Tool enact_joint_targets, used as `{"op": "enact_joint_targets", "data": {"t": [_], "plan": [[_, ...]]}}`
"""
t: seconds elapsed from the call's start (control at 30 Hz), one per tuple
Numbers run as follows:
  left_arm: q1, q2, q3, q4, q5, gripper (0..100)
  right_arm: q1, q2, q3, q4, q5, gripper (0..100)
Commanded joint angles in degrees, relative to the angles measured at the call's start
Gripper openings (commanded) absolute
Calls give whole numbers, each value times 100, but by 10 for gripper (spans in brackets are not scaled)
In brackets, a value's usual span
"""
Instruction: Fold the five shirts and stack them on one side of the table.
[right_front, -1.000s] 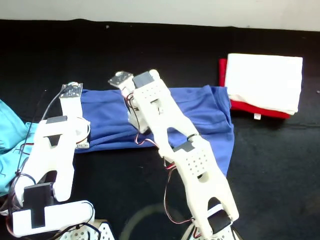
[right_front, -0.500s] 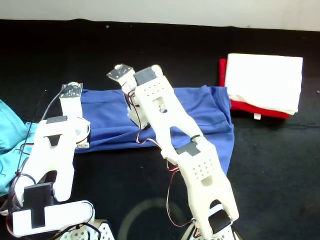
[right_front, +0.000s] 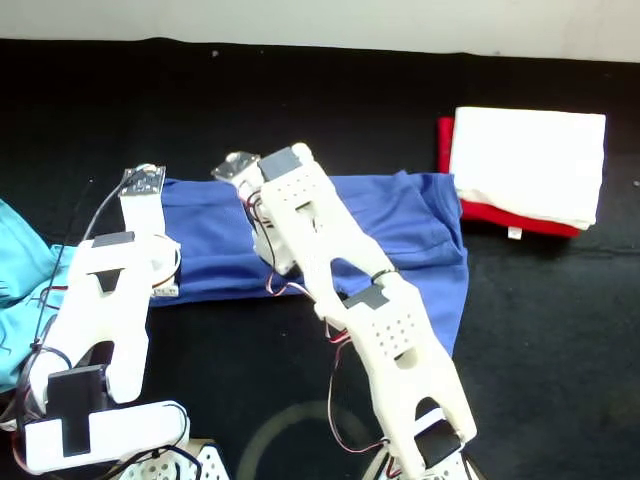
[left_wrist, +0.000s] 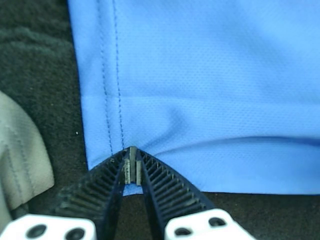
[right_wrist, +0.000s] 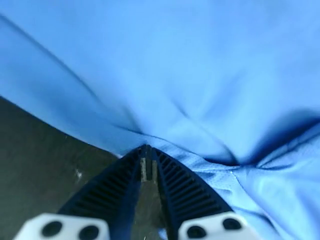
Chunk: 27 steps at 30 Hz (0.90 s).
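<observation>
My left gripper (left_wrist: 132, 161) is pinched shut on the stitched hem corner of the blue mesh-knit shirt (right_front: 410, 225), which lies spread across the middle of the high view on the black table (right_front: 300, 90). My right gripper (right_wrist: 146, 161) is closed tight on a fold at that shirt's edge. At upper right, a folded white shirt (right_front: 527, 160) lies on a folded red shirt (right_front: 446, 145).

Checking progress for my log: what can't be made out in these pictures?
High view: red shirt mostly under the white shirt; its fold is hidden.
High view: teal shirt cut off by the picture's edge and partly behind the left arm.
High view: the right arm covers the middle of the blue shirt.
Left wrist view: pale cloth cut off by the edge; unidentifiable.
</observation>
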Motion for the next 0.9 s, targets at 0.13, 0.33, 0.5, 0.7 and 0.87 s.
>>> {"op": "enact_joint_targets", "data": {"t": [0.13,0.33,0.5,0.7,0.87], "plan": [[75,-4,40,-88,35,8,-31,-444,22,171,308,7],[75,-4,40,-88,35,8,-40,-593,-84,251,308,7],[75,-4,40,-88,35,8,136,-1516,-22,259,273,7],[75,-4,40,-88,35,8,514,-2932,1288,251,360,7],[75,-4,40,-88,35,8,1103,-4154,3354,22,967,7]]}}
